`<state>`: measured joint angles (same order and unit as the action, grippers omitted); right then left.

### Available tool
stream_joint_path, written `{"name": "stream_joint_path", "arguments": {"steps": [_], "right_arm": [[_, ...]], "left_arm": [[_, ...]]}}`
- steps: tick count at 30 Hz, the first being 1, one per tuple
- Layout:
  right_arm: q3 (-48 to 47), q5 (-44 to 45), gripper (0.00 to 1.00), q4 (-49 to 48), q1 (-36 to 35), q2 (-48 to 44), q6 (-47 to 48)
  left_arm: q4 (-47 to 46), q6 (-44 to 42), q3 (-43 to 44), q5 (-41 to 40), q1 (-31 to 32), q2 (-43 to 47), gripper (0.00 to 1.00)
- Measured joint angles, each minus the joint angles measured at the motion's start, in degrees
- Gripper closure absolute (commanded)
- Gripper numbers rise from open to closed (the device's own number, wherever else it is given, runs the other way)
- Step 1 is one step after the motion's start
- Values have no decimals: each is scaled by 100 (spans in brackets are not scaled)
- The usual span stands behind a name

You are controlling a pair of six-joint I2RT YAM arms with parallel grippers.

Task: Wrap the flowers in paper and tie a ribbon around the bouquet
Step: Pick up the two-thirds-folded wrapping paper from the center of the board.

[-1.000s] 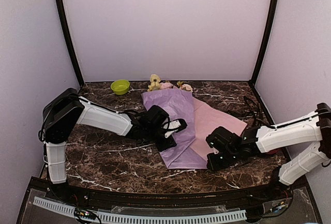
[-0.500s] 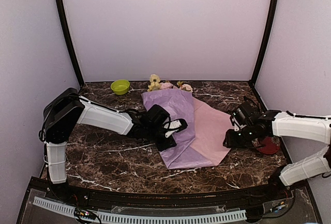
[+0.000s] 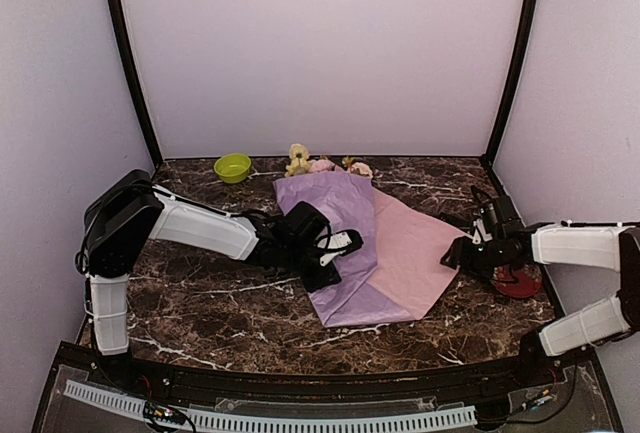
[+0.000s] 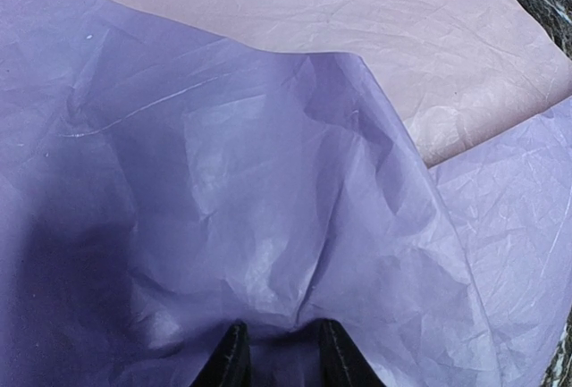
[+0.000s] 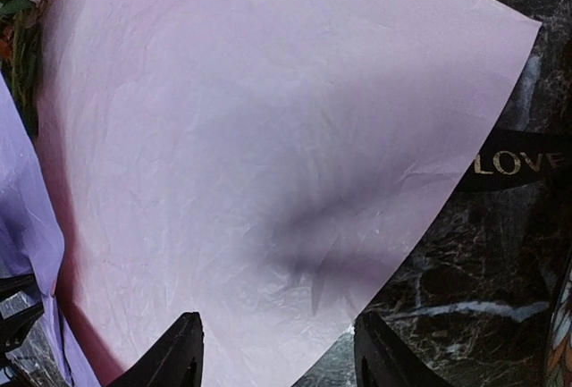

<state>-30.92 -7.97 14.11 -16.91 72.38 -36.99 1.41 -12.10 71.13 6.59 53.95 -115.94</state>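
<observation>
Surface: marble, paper lay over flowers.
Left pincer: clamped on paper.
Right pincer: stood apart, empty.
Advice: paper needed snug folding across.

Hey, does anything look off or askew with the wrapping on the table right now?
Yes. Only the lilac side of the paper is folded over the flowers; the pink side lies flat, and the black ribbon slips under its edge.
</observation>
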Motion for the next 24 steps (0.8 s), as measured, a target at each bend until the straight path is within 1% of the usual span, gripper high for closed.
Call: {"name": "stream_joint_path", "arguments": {"steps": [4,10,13,16,21,24], "right_arm": [[76,-227,42,-474,229,334,-149],[190,-396,41,-1012,289,501,-398],[208,-352,35,-1021,299,481,-446],[212,-59,28,-798,304,195,-459],[227,411,27,-455,487,-492,-413],[326,407,26,-535,675,-516,-404]], "left_arm": [[0,-35,0,-2,0,0,72],[63,-79,24,-2,0,0,72],[133,-79,70,-4,0,0,72],[227,-81,125,-4,0,-11,72],[238,-79,125,-4,0,-13,72],[240,-79,125,-2,0,-13,72]]}}
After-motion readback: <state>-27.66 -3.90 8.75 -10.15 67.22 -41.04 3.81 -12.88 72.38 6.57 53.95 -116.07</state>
